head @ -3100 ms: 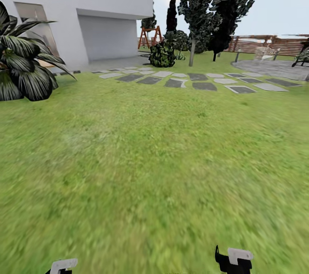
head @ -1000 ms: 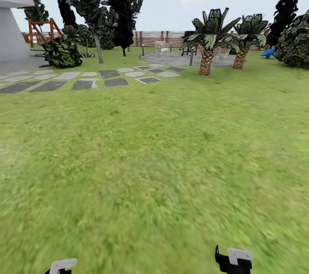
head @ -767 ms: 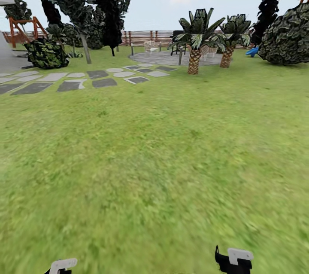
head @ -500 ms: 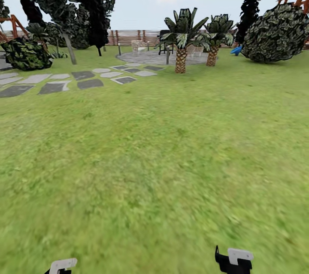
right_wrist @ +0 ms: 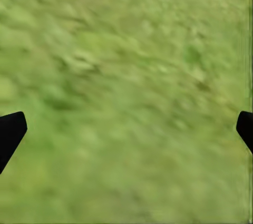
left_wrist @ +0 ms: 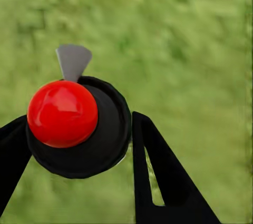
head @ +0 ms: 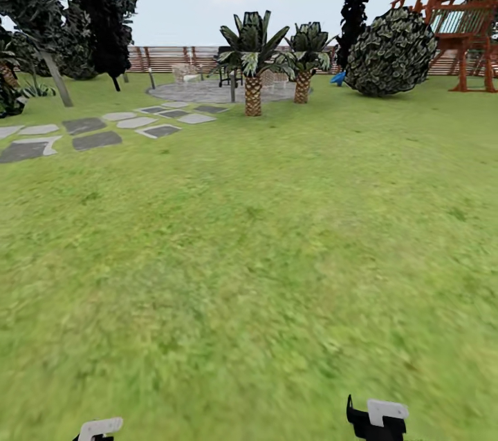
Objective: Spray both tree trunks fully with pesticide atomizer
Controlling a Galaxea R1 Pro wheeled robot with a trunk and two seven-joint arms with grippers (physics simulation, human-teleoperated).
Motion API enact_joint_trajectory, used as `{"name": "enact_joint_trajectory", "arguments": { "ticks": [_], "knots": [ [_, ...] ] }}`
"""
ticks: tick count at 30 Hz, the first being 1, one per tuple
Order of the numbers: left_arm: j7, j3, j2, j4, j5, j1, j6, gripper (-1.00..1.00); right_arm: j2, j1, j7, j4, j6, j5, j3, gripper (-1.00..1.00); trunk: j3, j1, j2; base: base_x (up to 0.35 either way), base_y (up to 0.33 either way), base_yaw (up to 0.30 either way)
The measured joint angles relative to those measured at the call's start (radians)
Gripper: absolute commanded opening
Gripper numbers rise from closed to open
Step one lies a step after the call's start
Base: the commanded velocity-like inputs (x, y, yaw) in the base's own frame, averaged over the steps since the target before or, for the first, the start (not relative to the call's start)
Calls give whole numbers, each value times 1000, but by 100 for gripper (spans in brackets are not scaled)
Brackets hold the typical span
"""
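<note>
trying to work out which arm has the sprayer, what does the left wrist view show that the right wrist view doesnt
Left wrist view: the left gripper is shut on the pesticide atomizer, a black round body with a red cap and a grey nozzle tab, held between its black fingers.

Right wrist view: the right gripper is open, its fingertips spread wide apart with nothing between them.

Both: blurry green grass floor beneath the gripper.

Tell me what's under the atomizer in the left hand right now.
Under the atomizer, held between the left hand's fingers, lies blurry green grass. Its red cap and black body cover the patch directly beneath, so that spot cannot be seen.
</note>
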State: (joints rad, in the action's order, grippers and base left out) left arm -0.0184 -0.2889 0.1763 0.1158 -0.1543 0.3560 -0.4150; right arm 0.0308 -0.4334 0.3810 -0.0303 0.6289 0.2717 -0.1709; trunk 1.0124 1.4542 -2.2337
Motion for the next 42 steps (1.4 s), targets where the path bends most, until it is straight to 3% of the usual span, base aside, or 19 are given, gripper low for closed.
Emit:
{"name": "enact_joint_trajectory", "arguments": {
  "ticks": [42],
  "knots": [
    [0,0,3,0,1,-1,0,-100,0,0,0,0,0,0,0,100,16,0,0,232,-200,-285]
  ]
}}
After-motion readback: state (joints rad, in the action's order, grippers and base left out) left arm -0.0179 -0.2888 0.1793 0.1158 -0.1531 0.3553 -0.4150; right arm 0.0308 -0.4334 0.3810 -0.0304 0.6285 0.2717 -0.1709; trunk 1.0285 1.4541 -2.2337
